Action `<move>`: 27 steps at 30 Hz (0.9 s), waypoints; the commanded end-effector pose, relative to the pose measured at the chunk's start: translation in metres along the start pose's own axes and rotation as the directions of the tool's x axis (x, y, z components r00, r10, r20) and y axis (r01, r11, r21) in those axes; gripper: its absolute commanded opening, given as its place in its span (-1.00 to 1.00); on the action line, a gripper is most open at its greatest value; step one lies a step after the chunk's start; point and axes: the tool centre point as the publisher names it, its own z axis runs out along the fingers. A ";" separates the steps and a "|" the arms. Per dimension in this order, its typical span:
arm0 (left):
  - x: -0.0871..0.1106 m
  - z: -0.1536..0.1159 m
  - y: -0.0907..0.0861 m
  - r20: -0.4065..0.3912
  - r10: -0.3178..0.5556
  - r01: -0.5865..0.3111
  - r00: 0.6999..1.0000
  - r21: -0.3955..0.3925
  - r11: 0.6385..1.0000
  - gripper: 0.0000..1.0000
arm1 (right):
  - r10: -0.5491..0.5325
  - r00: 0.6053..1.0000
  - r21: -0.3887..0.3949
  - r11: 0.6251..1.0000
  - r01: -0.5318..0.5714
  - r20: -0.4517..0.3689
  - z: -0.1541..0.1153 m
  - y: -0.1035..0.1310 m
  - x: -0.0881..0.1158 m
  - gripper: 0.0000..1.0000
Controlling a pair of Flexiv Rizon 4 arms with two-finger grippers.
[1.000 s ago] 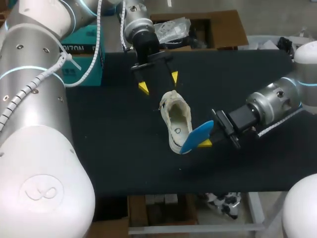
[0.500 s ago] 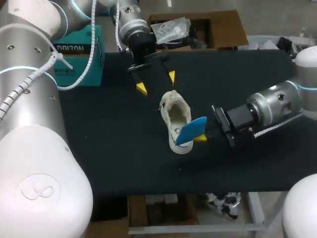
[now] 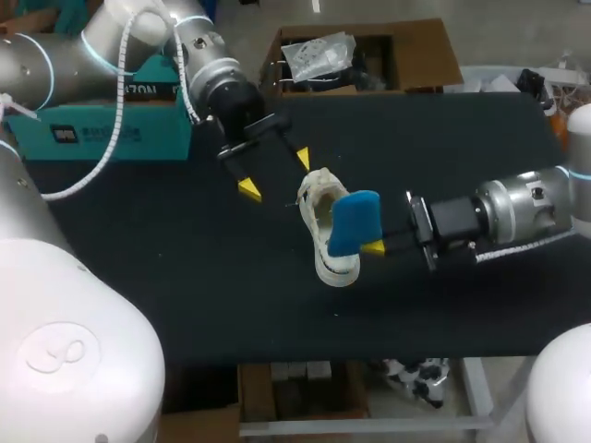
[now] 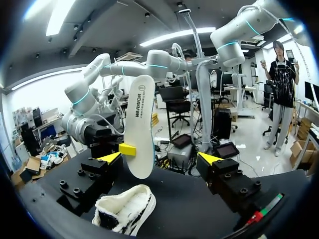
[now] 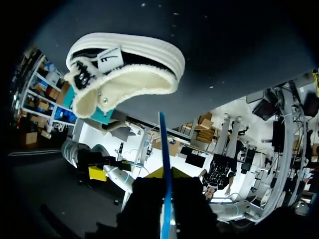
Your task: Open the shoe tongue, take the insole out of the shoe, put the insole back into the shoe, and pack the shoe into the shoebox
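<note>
Since a second ago the right gripper has tipped the blue insole up from beside the shoe until it stands over the shoe's opening, while the left gripper has swung away toward the teal shoebox. From the head view, the shoe sits sole-down near the middle of the black table, its tongue end toward the far edge; the right fingers are clamped on the insole's edge and the left fingers are spread wide with nothing between them, just beside the shoe's tongue end. From the left wrist, its gripper is wide apart, the shoe lies under and ahead of it, and the insole stands upright beyond, white top side showing, pinched by a yellow tip of the other arm. From the right wrist, the insole shows edge-on, rising from between the closed fingers of that gripper, and the shoe lies ahead of it on the table.
</note>
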 end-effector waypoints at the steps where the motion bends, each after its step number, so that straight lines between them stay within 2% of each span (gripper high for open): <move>1: 0.008 0.043 -0.012 0.530 0.028 0.124 0.847 -0.249 0.961 1.00 | -0.001 1.000 0.006 1.000 0.001 -0.009 -0.001 0.003 -0.003 -1.00; 10: 0.008 0.043 -0.012 0.530 0.028 0.124 0.847 -0.249 0.961 1.00 | -0.001 1.000 0.006 1.000 0.001 -0.009 -0.001 0.003 -0.003 -1.00; 12: 0.008 0.051 -0.008 0.597 0.022 0.136 0.802 -0.218 0.966 1.00 | -0.015 0.999 -0.016 1.000 0.015 -0.045 0.000 0.009 0.001 -1.00; 16: 0.009 0.067 0.007 0.692 0.016 0.184 0.722 -0.214 0.959 1.00 | -0.022 0.994 -0.032 0.999 0.019 -0.107 0.001 0.023 0.003 -1.00; 18: 0.008 0.072 0.012 0.723 0.008 0.197 0.691 -0.198 0.960 1.00 | -0.029 0.993 -0.033 0.999 0.026 -0.118 -0.001 0.028 0.003 -1.00; 20: 0.006 0.076 0.015 0.766 0.035 0.207 0.642 -0.217 0.954 1.00 | -0.035 0.992 -0.020 0.999 0.033 -0.117 -0.002 0.032 0.004 -1.00; 21: 0.005 0.077 0.017 0.776 0.035 0.199 0.630 -0.205 0.958 1.00 | -0.039 0.992 -0.022 0.999 0.037 -0.122 -0.003 0.033 0.005 -1.00; 23: 0.004 0.079 0.018 0.819 0.041 0.189 0.572 -0.181 0.965 1.00 | -0.054 0.990 -0.025 0.998 0.051 -0.129 -0.004 0.035 0.007 -1.00; 24: 0.003 0.079 0.018 0.831 0.036 0.168 0.555 -0.155 0.974 1.00 | -0.063 0.990 -0.032 0.998 0.060 -0.128 -0.004 0.036 0.009 -1.00; 26: 0.003 0.077 0.017 0.869 0.042 0.158 0.493 -0.137 0.978 1.00 | -0.066 0.985 -0.041 0.997 0.060 -0.159 -0.002 0.036 0.013 -1.00; 27: 0.003 0.076 0.017 0.865 0.026 0.152 0.502 -0.118 0.981 1.00 | -0.066 0.985 -0.041 0.997 0.060 -0.159 -0.002 0.036 0.013 -1.00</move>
